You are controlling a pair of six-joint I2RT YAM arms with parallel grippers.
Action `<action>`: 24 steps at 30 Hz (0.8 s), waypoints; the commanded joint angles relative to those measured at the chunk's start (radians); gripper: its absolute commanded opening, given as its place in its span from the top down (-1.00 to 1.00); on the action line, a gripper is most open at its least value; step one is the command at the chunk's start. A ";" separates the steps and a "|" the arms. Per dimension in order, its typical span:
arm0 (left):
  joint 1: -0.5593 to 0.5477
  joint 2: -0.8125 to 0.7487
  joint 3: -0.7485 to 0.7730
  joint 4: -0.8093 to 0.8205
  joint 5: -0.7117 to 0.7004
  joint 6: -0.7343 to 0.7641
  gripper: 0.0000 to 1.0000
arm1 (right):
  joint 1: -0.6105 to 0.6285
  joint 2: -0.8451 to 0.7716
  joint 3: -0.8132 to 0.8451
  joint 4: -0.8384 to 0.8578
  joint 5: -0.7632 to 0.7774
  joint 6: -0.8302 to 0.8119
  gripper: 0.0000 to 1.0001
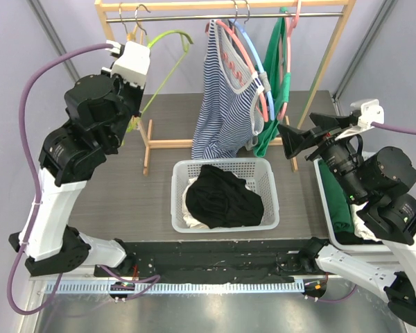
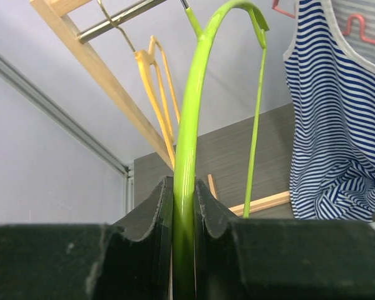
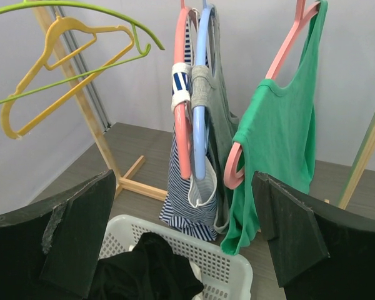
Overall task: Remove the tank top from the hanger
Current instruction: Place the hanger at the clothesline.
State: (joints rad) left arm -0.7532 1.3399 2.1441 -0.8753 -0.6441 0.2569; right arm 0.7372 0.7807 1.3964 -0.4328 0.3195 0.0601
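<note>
My left gripper (image 2: pixel 183 206) is shut on a shoulder arm of a bare lime-green hanger (image 2: pixel 194 112), which still hooks on the rail (image 1: pixel 222 15) at the rack's left. In the top view, that hanger (image 1: pixel 168 36) slants down to the left gripper (image 1: pixel 133 125). A blue-and-white striped tank top (image 1: pixel 218 104) hangs on a pink hanger (image 3: pixel 181 94) mid-rail. Next to it is a grey tank top (image 3: pixel 222 125) on a blue hanger. A green tank top (image 3: pixel 281 137) hangs on another pink hanger. My right gripper (image 3: pixel 184 187) is open and empty, facing these garments from the right (image 1: pixel 308 132).
A white mesh basket (image 1: pixel 263 173) below the rail holds a black garment (image 1: pixel 225 198) over something white. A bare yellow hanger (image 3: pixel 50 69) hangs by the lime one. The wooden rack's foot (image 1: pixel 170 143) lies on the table. A bin with green cloth (image 1: pixel 336 201) sits at the right.
</note>
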 commanded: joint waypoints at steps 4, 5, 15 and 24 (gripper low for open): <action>-0.008 0.033 0.016 0.199 -0.167 0.107 1.00 | -0.002 -0.034 -0.036 0.039 -0.003 0.006 -1.00; -0.012 0.042 0.020 0.205 -0.184 0.117 1.00 | -0.002 -0.038 -0.043 0.036 -0.002 0.004 -0.99; -0.077 0.149 0.054 0.260 -0.293 0.192 1.00 | -0.002 -0.089 -0.106 0.054 -0.011 0.007 -0.99; -0.094 0.263 0.013 0.453 -0.459 0.284 1.00 | -0.002 -0.113 -0.119 0.048 -0.014 -0.011 -1.00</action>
State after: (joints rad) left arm -0.8444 1.5906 2.1643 -0.6006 -0.9962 0.4747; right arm 0.7368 0.6708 1.2583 -0.4194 0.3119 0.0586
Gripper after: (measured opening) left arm 0.179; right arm 0.997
